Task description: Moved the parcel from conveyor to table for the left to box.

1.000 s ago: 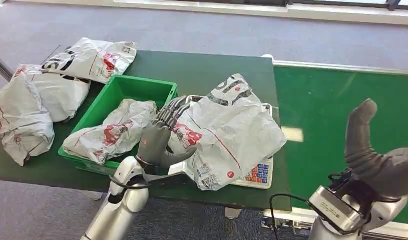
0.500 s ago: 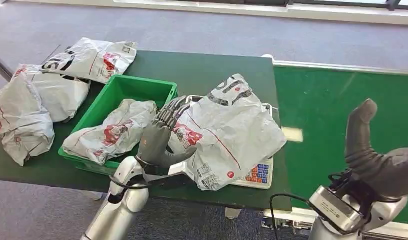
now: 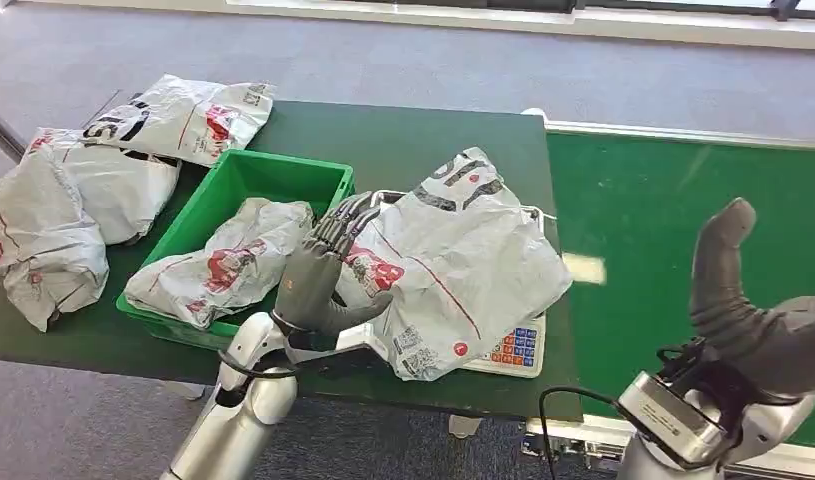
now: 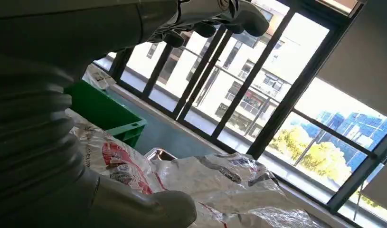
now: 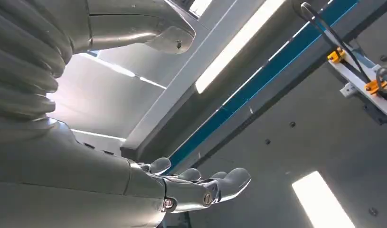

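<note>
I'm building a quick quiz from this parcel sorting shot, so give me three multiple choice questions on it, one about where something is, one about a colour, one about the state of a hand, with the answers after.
1. Where does the big parcel nearest the conveyor belt lie?
A. inside the bin
B. on the scale on the table
C. on the floor

2. What colour is the bin?
A. blue
B. grey
C. green

3. How is the left hand?
A. fingers extended beside the big parcel, gripping nothing
B. lifting a parcel clear of the table
C. hanging by the floor

Answers: 1 B, the scale's keypad and metal tray edge stick out from under it. 2 C, its walls are bright green around the parcel in the bin. 3 A, the fingers point up along the parcel's edge, with nothing clasped.
</note>
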